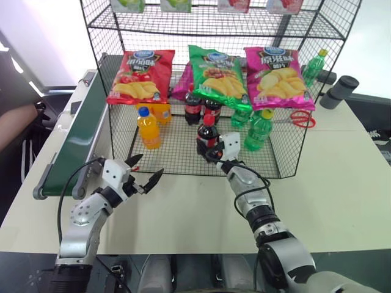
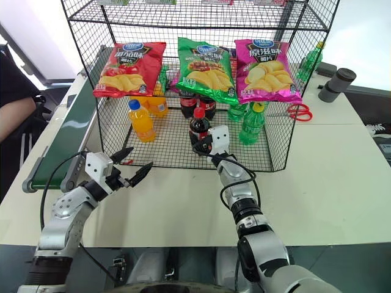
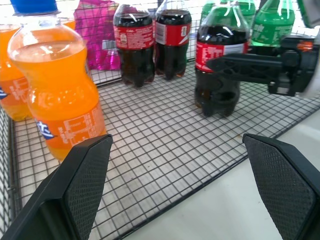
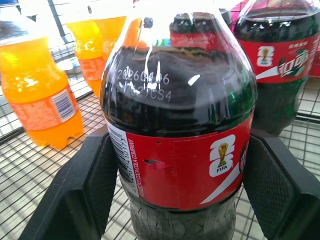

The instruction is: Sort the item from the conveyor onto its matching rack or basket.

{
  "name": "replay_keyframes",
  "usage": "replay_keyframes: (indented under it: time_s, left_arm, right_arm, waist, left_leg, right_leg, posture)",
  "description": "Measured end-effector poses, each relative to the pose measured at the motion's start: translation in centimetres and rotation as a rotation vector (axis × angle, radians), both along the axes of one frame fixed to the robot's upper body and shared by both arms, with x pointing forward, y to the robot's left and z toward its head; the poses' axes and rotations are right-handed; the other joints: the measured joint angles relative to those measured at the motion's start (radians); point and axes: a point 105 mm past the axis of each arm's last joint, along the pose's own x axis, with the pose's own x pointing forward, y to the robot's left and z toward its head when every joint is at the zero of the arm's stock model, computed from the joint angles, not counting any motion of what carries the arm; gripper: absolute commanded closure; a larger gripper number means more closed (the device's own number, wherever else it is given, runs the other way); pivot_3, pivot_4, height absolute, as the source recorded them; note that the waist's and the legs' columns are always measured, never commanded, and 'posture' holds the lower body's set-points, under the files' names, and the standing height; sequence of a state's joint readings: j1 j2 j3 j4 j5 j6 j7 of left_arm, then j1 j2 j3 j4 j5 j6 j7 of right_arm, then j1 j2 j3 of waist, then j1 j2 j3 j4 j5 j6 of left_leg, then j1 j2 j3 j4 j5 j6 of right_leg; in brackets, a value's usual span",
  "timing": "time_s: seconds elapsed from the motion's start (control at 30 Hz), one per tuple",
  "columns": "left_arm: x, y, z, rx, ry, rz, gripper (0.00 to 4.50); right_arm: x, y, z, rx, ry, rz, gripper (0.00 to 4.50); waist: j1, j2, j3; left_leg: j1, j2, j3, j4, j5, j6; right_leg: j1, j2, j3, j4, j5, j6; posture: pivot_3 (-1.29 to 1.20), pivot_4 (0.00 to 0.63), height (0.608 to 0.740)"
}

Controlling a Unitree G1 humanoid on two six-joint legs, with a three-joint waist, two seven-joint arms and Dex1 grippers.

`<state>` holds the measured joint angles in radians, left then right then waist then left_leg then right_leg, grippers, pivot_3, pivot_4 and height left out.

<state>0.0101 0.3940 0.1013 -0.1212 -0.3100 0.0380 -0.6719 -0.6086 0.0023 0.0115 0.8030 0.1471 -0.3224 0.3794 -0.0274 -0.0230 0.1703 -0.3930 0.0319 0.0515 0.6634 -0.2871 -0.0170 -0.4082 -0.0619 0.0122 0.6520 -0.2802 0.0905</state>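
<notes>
Standing upright on the bottom wire tier of the black mesh rack [image 1: 287, 152], the cola bottle [image 1: 208, 139] with its red cap and red label sits near the front edge, and the right claw [image 1: 215, 152] is clenched around its lower body, one black finger pressed to each side of the label as the right wrist view shows [image 4: 182, 165]. Two more cola bottles [image 1: 201, 108] stand farther back on the same tier, apart from the held one. To the left on the mesh stands an orange soda bottle [image 1: 148, 129] with a blue cap, with another orange bottle [image 1: 162, 113] behind it, and to the right are green bottles [image 1: 259, 130]. Across the rack's front hang a red crisp bag [image 1: 140, 77], a green crisp bag [image 1: 218, 74] and a pink crisp bag [image 1: 278, 78]. The left claw [image 1: 146, 173] is released, its two black fingers spread wide, hovering over the pale tabletop [image 1: 342, 201] just in front of the rack's lower left corner and touching nothing. Along the left side of the tabletop runs the dark green conveyor [image 1: 82, 143], with nothing visible on its belt. Red-handled scissors [image 1: 300, 118] lie on the tabletop behind the rack's right side, and a dark cylinder [image 1: 339, 91] lies farther right.
</notes>
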Motion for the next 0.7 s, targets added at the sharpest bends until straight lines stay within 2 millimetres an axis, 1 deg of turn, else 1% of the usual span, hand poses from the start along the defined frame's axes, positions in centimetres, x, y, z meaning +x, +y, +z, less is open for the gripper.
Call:
replay_keyframes:
  time_s: [0.07, 0.13, 0.17, 0.33, 0.5, 0.6, 0.67, 0.7]
  left_arm:
    - [0.0, -0.1, 0.0, 0.000, 0.001, -0.005, 0.05]
    - [0.0, -0.3, 0.0, 0.000, 0.001, -0.013, 0.00]
    - [0.1, -0.4, 0.1, 0.001, -0.003, -0.016, 0.00]
    - [0.5, -0.7, 0.7, 0.001, -0.021, -0.033, 0.00]
    - [0.8, -1.1, 0.7, 0.004, 0.005, -0.048, 0.00]
    - [0.9, -1.1, 0.4, 0.015, 0.039, -0.054, 0.00]
    - [0.9, -1.1, 0.3, 0.036, 0.057, -0.068, 0.00]
    - [1.0, -1.0, 0.4, 0.045, 0.057, -0.070, 0.00]
  right_arm:
    - [0.1, 0.1, 0.0, 0.005, -0.001, 0.001, 1.51]
    - [0.1, 0.2, -0.1, 0.008, 0.001, 0.007, 0.44]
    - [0.1, 0.2, -0.1, 0.012, -0.001, 0.009, 0.05]
    - [0.1, 0.0, 0.6, 0.024, -0.034, 0.010, 0.05]
    - [-0.5, -1.2, 1.4, -0.039, -0.110, 0.018, 0.05]
    - [-1.7, -3.0, 1.2, -0.090, -0.139, 0.031, 0.05]
    - [-3.2, -4.5, 1.1, -0.132, -0.150, 0.070, 0.05]
    - [-4.4, -5.3, 0.9, -0.167, -0.148, 0.108, 0.05]
  waist:
    - [-0.005, 0.000, 0.000]
    - [-0.012, 0.000, 0.000]
    - [-0.015, 0.000, 0.000]
    - [-0.018, 0.001, 0.000]
    - [-0.017, 0.001, 0.000]
    - [-0.015, 0.001, 0.000]
    - [-0.013, 0.001, 0.000]
    - [-0.013, 0.001, 0.000]
  left_leg:
    - [0.000, 0.000, 0.000, 0.000, 0.000, 0.000]
    - [0.000, 0.000, 0.000, 0.000, 0.000, 0.000]
    - [0.000, 0.000, 0.000, 0.000, 0.000, 0.000]
    - [0.001, 0.000, 0.000, 0.000, 0.000, 0.000]
    - [0.000, 0.000, 0.000, 0.000, 0.000, 0.000]
    - [0.000, 0.000, 0.000, 0.000, 0.000, 0.000]
    - [0.000, 0.000, -0.001, -0.001, 0.000, 0.000]
    - [0.000, 0.000, -0.001, -0.001, 0.000, 0.000]
  right_leg:
    - [0.000, 0.000, 0.000, 0.000, 0.000, 0.000]
    - [0.000, 0.000, 0.000, 0.000, 0.000, 0.000]
    - [0.000, 0.000, 0.000, 0.000, 0.000, 0.000]
    - [0.000, 0.000, 0.000, 0.001, 0.000, 0.000]
    - [0.000, -0.001, 0.000, 0.000, 0.000, 0.000]
    - [0.001, -0.001, 0.000, 0.000, 0.000, 0.000]
    - [0.001, -0.001, 0.000, -0.001, 0.000, 0.000]
    - [0.001, -0.001, 0.000, -0.001, 0.000, 0.000]
  posture:
    - [0.00, 0.150, 0.740]
    - [0.00, 0.150, 0.740]
    - [0.00, 0.150, 0.740]
    - [0.00, 0.150, 0.740]
    - [0.00, 0.150, 0.740]
    - [0.00, 0.150, 0.740]
    - [0.00, 0.150, 0.740]
    - [0.00, 0.150, 0.740]
